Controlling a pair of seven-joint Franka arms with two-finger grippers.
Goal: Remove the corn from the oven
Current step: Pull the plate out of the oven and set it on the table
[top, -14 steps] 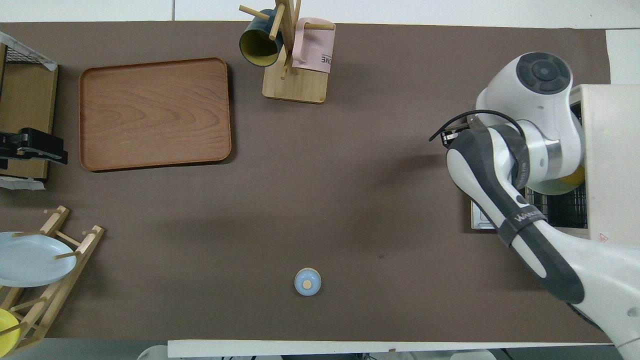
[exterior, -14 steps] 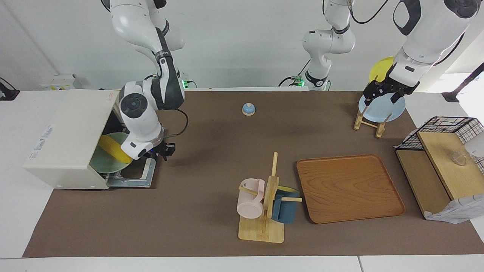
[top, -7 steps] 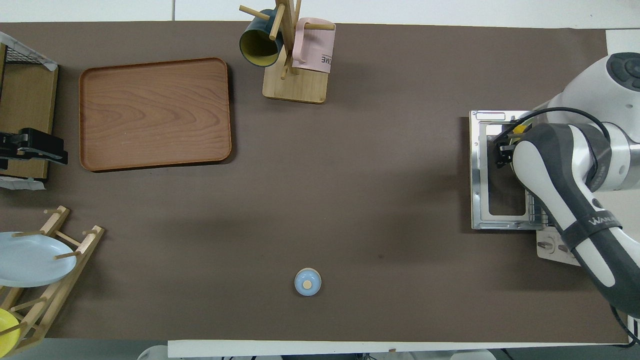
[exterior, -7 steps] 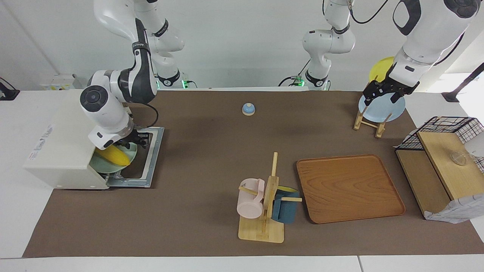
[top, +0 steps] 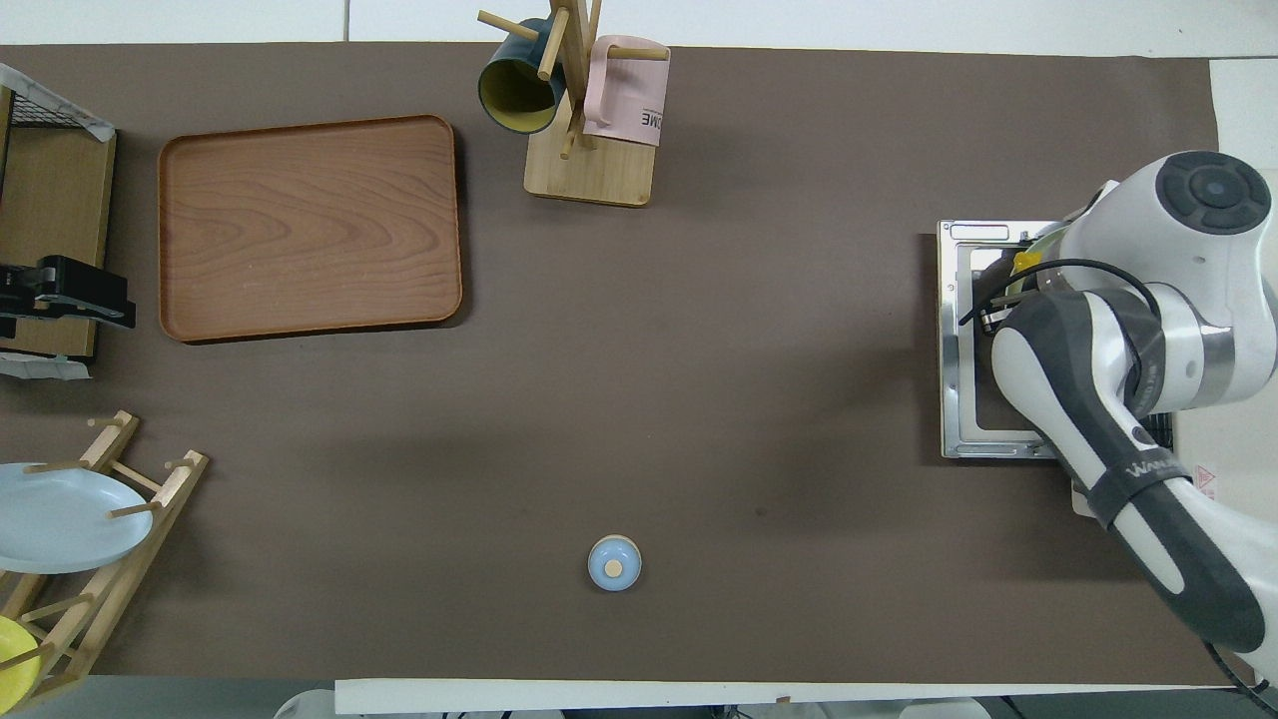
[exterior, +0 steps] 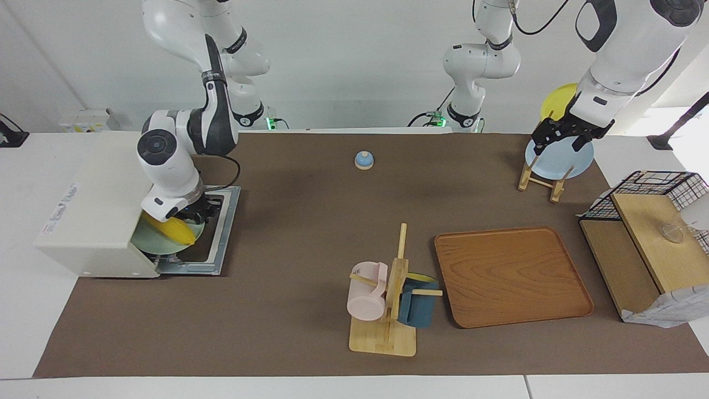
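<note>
The corn (exterior: 169, 227) lies on a pale green plate (exterior: 148, 239) at the mouth of the oven (exterior: 91, 221). The right gripper (exterior: 195, 213) sits just above it, jaw state indiscernible. The left gripper (exterior: 565, 133) waits, jaws spread, near a blue plate (exterior: 559, 160).

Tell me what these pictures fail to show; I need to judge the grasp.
- Right gripper contact with the corn: facing view, wrist covers it; overhead, the arm does.
- Oven interior: hidden by its top.
- Left gripper fingertips: overhead, cut off at the edge.
</note>
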